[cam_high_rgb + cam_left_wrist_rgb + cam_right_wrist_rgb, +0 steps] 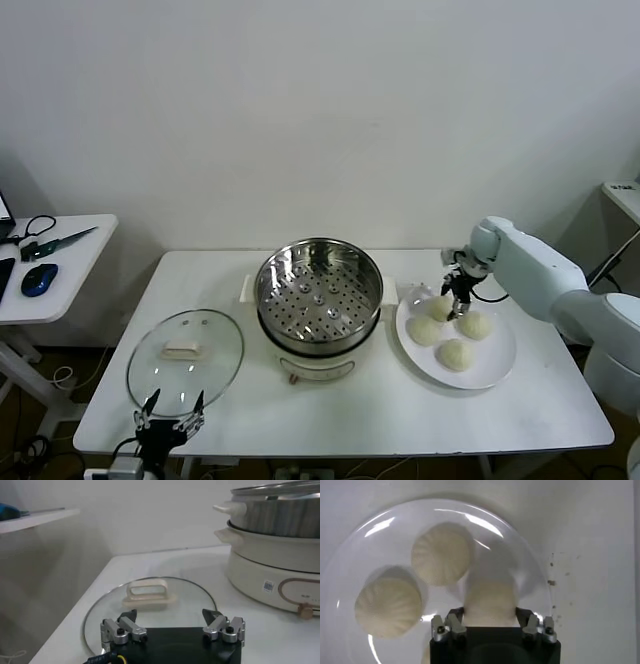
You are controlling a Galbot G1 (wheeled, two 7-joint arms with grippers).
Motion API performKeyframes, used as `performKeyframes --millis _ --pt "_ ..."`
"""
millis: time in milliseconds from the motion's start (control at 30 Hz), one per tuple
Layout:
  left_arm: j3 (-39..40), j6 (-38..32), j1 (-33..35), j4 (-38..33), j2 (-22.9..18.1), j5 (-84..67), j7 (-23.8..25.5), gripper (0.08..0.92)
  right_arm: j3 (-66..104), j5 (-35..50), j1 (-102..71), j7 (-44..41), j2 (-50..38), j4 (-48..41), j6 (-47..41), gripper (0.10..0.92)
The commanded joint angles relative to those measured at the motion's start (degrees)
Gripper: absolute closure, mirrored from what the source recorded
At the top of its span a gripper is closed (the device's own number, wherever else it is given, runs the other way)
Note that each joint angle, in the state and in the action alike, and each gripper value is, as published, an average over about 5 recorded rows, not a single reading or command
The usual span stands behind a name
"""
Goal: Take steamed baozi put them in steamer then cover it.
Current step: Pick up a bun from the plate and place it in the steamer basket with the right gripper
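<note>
Right gripper (459, 296) of mine is closing around one steamed baozi (489, 600) on the white plate (497, 372), three more beside it | steamer (319, 283) sits uncovered mid-table | cover (186, 360) lies flat near my left gripper (170, 412), fingers spread, idle.
</note>
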Motion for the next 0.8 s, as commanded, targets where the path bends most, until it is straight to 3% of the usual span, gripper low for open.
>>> performKeyframes --millis 33,133,400,600,800 --pt "0.0 0.0 -0.1 0.1 -0.1 0.0 0.0 0.177 0.6 -0.1 0.9 0.4 0.4 0.1 0.6 0.353" --pt "0.1 0.0 -0.1 0.0 0.0 0.0 -0.1 0.177 -1.9 2.4 3.7 0.2 -1.1 3.0 1.9 0.355" --pt "-0.4 -0.5 0.5 -0.8 0.2 -0.1 -0.1 0.177 -22.0 14.7 24.3 -1.1 -7.8 22.1 9.4 0.372" --pt "-0.2 -0.2 0.7 -2.1 0.2 0.0 -0.1 0.177 -29.8 20.1 42.3 -3.7 -4.3 32.2 25.8 0.436" --pt "-0.2 0.0 1.1 -3.1 0.2 0.1 -0.1 0.177 -33.2 18.8 48.6 -1.5 0.4 46.8 30.4 0.440"
